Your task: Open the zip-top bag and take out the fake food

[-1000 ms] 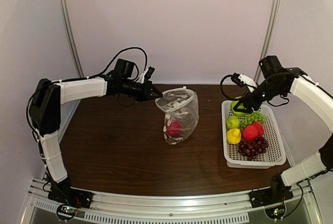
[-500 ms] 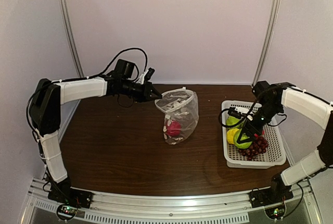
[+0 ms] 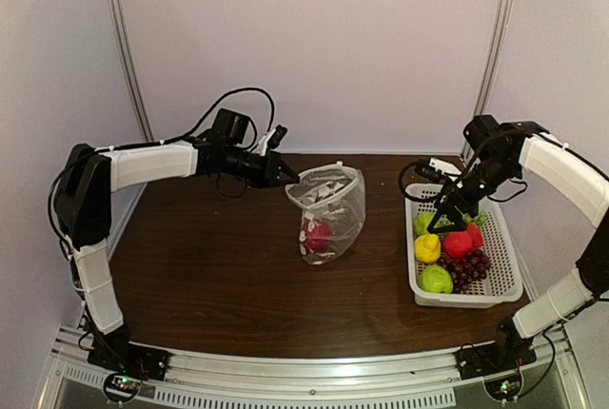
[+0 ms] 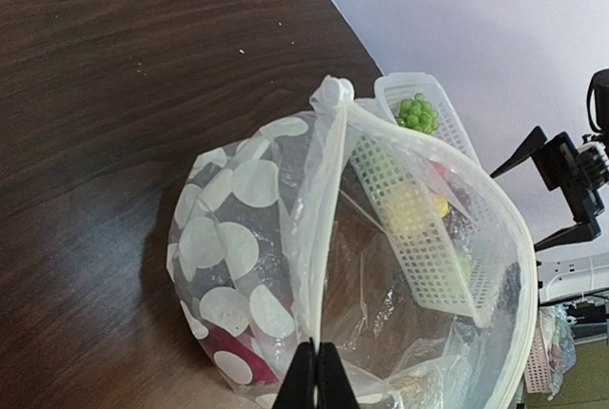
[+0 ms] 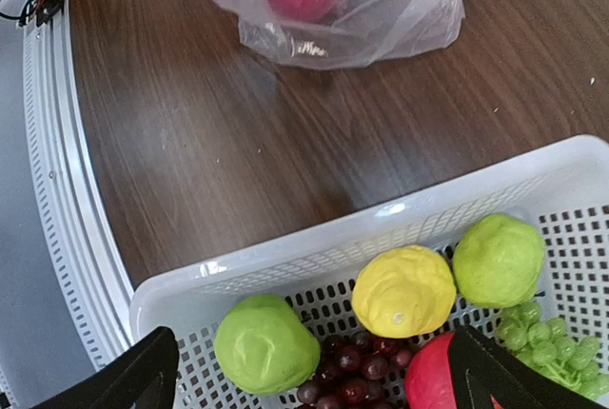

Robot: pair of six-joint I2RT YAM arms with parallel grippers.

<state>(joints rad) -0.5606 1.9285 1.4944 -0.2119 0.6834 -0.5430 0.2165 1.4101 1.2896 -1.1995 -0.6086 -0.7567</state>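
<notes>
The clear zip-top bag (image 3: 330,205) with white dots stands open-mouthed mid-table, a red fruit (image 3: 318,234) lying at its bottom. My left gripper (image 3: 284,173) is shut on the bag's rim strip (image 4: 322,238), fingertips pinched together on it (image 4: 317,360). My right gripper (image 3: 441,215) hovers open over the white basket (image 3: 510,259) with nothing between its fingers (image 5: 128,385). Below it in the basket (image 5: 314,249) lie a green fruit (image 5: 265,343), a yellow lemon (image 5: 403,291), another green fruit (image 5: 498,259), a red fruit (image 5: 436,379), purple grapes (image 5: 354,361) and green grapes (image 5: 554,344).
The basket stands at the table's right edge, right of the bag (image 5: 333,19). A white slotted rail (image 5: 67,238) runs along the near table edge. In the left wrist view the basket (image 4: 419,238) shows through the bag, with my right gripper (image 4: 561,190) beyond it.
My right gripper swung down into the basket with a green fruit, let it go at the near end, opened wide and rose. The left gripper kept its hold on the bag rim.
</notes>
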